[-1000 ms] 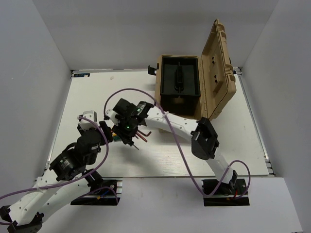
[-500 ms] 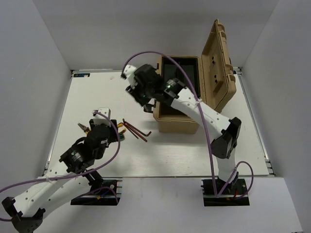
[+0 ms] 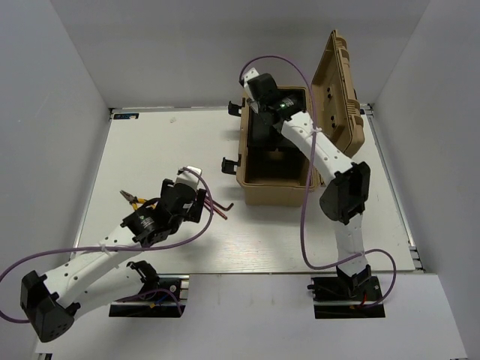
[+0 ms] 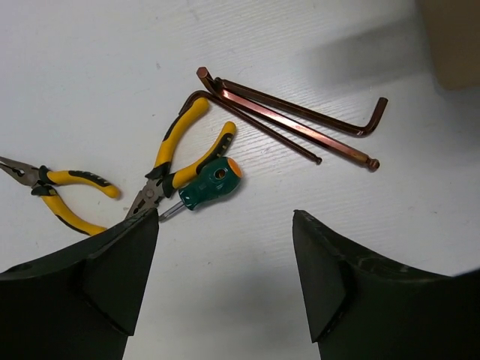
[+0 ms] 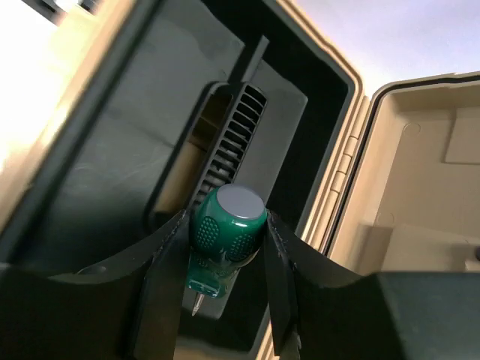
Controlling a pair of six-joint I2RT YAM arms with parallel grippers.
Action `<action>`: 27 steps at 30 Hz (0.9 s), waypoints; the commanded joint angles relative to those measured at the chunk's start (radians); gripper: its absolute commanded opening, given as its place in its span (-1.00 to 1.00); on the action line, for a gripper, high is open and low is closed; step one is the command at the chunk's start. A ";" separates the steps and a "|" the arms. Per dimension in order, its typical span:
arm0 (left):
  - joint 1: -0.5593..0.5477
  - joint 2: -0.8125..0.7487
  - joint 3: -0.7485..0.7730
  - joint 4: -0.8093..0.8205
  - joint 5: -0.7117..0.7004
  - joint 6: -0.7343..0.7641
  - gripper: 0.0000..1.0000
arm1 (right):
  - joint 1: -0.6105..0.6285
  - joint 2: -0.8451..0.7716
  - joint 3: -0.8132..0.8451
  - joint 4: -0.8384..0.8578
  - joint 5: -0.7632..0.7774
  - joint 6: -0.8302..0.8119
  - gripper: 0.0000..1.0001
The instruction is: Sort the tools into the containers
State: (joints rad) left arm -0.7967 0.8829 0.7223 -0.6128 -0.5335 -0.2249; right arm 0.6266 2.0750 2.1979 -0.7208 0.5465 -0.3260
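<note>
Two screwdrivers on my feeds. My right gripper is clenched on the grey-capped green screwdriver above the black tray of the open tan plastic toolbox. My left gripper hangs spread and empty over the white table, where the orange-capped green screwdriver lies against yellow-handled pliers, near dark-red L-shaped hex keys.

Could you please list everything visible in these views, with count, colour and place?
Table: one, white.
Toolbox: one, tan, black inside, lid open, far right of table.
Hex keys: three, dark red, on table.
Pliers: two, yellow-handled, left of hex keys.
Loose screwdriver: one, green, orange-tipped, beside pliers.
Held screwdriver: one, green, over toolbox.
Cables: two, purple, looping above table.
Left claw: one, black, open above table.
Right claw: one, black, shut on held screwdriver.
</note>
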 commanded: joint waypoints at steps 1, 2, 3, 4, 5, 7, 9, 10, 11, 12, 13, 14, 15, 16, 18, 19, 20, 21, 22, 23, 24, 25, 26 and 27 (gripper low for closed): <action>0.002 -0.033 0.029 0.004 0.004 0.004 0.65 | -0.014 0.048 0.040 0.086 0.122 -0.079 -1.00; 0.002 -0.033 0.020 0.004 -0.006 -0.010 0.65 | -0.024 0.062 0.042 0.090 0.127 -0.085 -1.00; 0.002 -0.033 0.020 0.013 -0.006 -0.010 0.67 | -0.027 0.068 0.043 0.087 0.127 -0.091 -1.00; 0.002 -0.019 0.020 0.013 -0.006 -0.023 0.67 | -0.028 0.079 0.045 0.089 0.133 -0.093 -1.00; 0.002 -0.009 0.020 0.013 -0.006 -0.024 0.67 | -0.028 0.085 0.039 0.109 0.142 -0.110 -1.00; 0.013 0.017 0.020 0.001 -0.032 -0.063 0.67 | -0.042 0.097 0.039 0.129 0.185 -0.136 -1.00; 0.013 0.065 0.031 -0.014 -0.043 -0.083 0.67 | -0.056 0.097 0.046 0.124 0.178 -0.121 -1.00; 0.022 0.079 0.031 -0.025 -0.043 -0.094 0.67 | -0.064 0.088 0.046 0.118 0.167 -0.117 -1.00; 0.022 0.090 0.031 -0.025 -0.043 -0.094 0.67 | -0.067 0.079 0.046 0.100 0.156 -0.111 -1.00; 0.022 0.102 0.031 -0.025 -0.043 -0.094 0.67 | -0.077 0.067 0.040 0.098 0.150 -0.099 -1.00; 0.031 0.102 0.031 -0.025 -0.033 -0.094 0.70 | -0.079 0.066 0.039 0.092 0.139 -0.096 -1.00; 0.031 0.102 0.031 -0.025 -0.033 -0.094 0.70 | -0.088 0.056 0.034 0.078 0.126 -0.091 -1.00; 0.031 0.102 0.031 -0.025 -0.033 -0.094 0.70 | -0.091 0.054 0.030 0.063 0.116 -0.075 -1.00; 0.042 0.113 0.031 -0.016 -0.033 -0.094 0.70 | -0.094 0.054 0.025 0.054 0.103 -0.065 -0.97; 0.042 0.125 0.031 -0.016 -0.023 -0.114 0.72 | -0.110 0.059 0.010 0.029 0.084 -0.044 -0.90; 0.051 0.125 0.031 -0.028 -0.034 -0.135 0.76 | -0.116 0.060 0.005 0.023 0.079 -0.029 -0.72; 0.051 0.149 0.031 -0.028 -0.034 -0.146 0.76 | -0.120 0.057 0.000 0.018 0.069 -0.021 -0.53; 0.062 0.160 0.031 -0.037 -0.034 -0.146 0.76 | -0.120 0.056 -0.001 -0.008 0.064 -0.013 -0.35; 0.062 0.171 0.031 -0.047 -0.034 -0.163 0.76 | -0.125 0.047 -0.004 -0.014 0.035 0.010 -0.12; 0.074 0.185 0.040 -0.047 -0.034 -0.188 0.76 | -0.125 0.039 -0.010 -0.026 0.017 0.019 -0.02; 0.074 0.215 0.049 -0.047 -0.025 -0.197 0.76 | -0.125 0.019 -0.015 -0.034 0.003 0.024 0.09; 0.085 0.231 0.049 -0.056 -0.016 -0.212 0.76 | -0.126 -0.008 -0.032 -0.042 -0.052 0.044 0.26; 0.094 0.249 0.064 -0.056 -0.005 -0.244 0.76 | -0.125 -0.036 -0.036 -0.054 -0.072 0.054 0.30; 0.094 0.266 0.083 -0.056 -0.005 -0.263 0.76 | -0.122 -0.068 -0.043 -0.058 -0.089 0.061 0.32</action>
State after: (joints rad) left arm -0.7185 1.1213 0.7444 -0.6563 -0.5484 -0.4057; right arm 0.4976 2.1574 2.1612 -0.7509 0.5442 -0.3218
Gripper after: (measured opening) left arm 0.880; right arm 0.650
